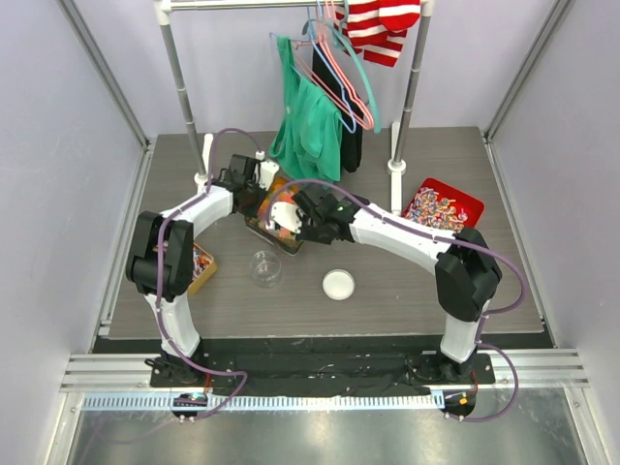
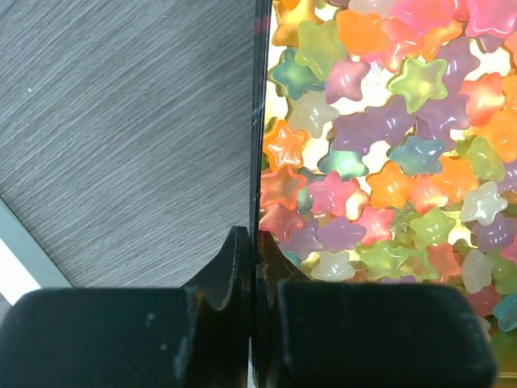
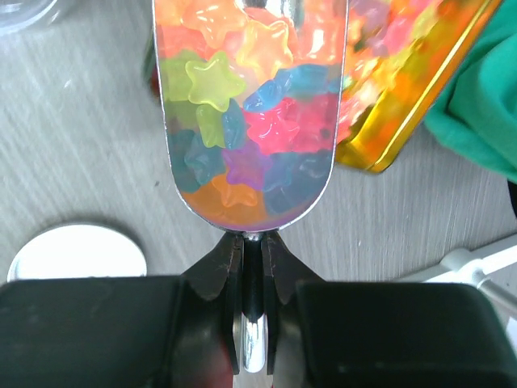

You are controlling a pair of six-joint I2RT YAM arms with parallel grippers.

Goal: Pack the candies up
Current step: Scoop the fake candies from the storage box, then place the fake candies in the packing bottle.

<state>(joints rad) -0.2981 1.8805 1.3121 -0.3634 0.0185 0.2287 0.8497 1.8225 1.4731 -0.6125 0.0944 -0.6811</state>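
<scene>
The candies [image 2: 380, 145] are small translucent star-shaped pieces in orange, yellow, green, pink and blue, filling a gold tin [image 1: 262, 225]. My left gripper [image 2: 257, 242] is shut on the tin's thin side wall [image 2: 260, 121]; in the top view it [image 1: 254, 194] is at the tin's far left side. My right gripper [image 3: 252, 242] is shut on the handle of a metal scoop [image 3: 179, 174]. The scoop is heaped with star candies [image 3: 242, 105] and held level, over the tin [image 3: 404, 113]. In the top view the right gripper [image 1: 302, 221] is over the tin's near right part.
A clear open jar [image 1: 264, 268] stands in front of the tin, and its white lid [image 1: 338, 284] lies to its right, also in the right wrist view [image 3: 77, 255]. A red tray [image 1: 442, 206] is at right, a smaller tin [image 1: 201, 266] at left. Green cloth [image 3: 485, 105] hangs from a rack behind.
</scene>
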